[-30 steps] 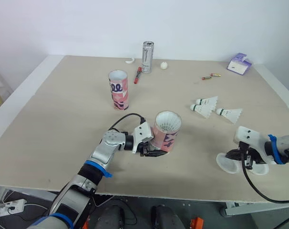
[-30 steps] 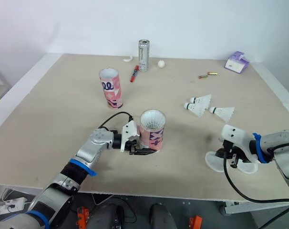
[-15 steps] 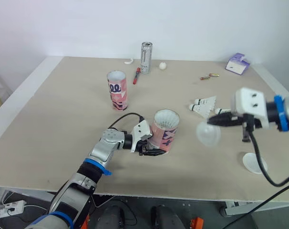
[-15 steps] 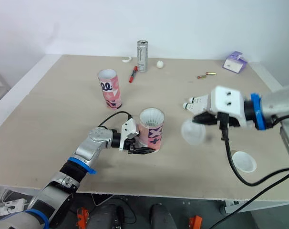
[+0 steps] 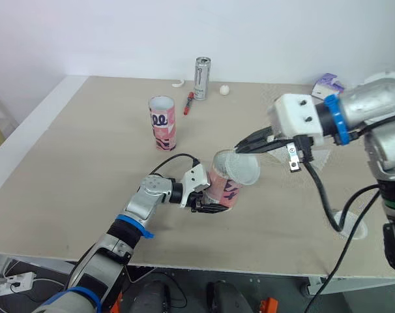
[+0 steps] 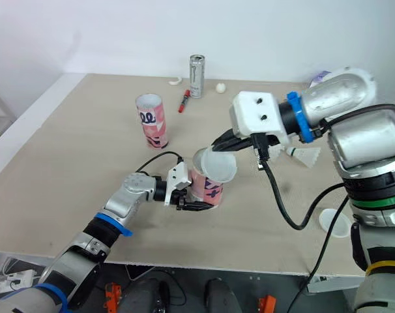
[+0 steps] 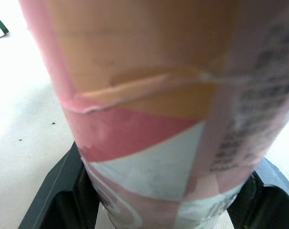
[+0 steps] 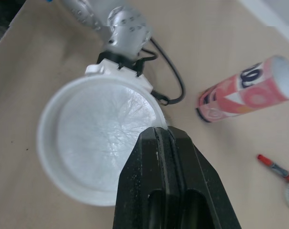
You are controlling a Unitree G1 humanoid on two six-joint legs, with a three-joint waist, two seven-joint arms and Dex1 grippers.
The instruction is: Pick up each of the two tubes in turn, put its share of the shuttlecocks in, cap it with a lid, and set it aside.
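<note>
The tube [image 5: 225,186] is clamped near its base by the left gripper [image 5: 210,205] and stands upright on the table [image 5: 87,163]. A clear lid [image 5: 242,171] is pinched at its rim by the right gripper [image 8: 162,138], fingers pressed together, and held tilted at the tube's mouth. A second tube [image 5: 162,122] stands at eleven o'clock.

Likely a robot test lab or bare demo room. A plain white wall [image 5: 119,32] is seen behind a large beige tabletop [image 5: 87,150] edged in white, with no furnishings or decor around it. Unrelated props are scattered on it as if staged: a drink can [image 5: 202,69], a red marker [image 5: 187,103], a small white ball [image 5: 223,89]. A power strip [image 5: 12,282] with plugged cables is seen on the floor below the near-left corner.
</note>
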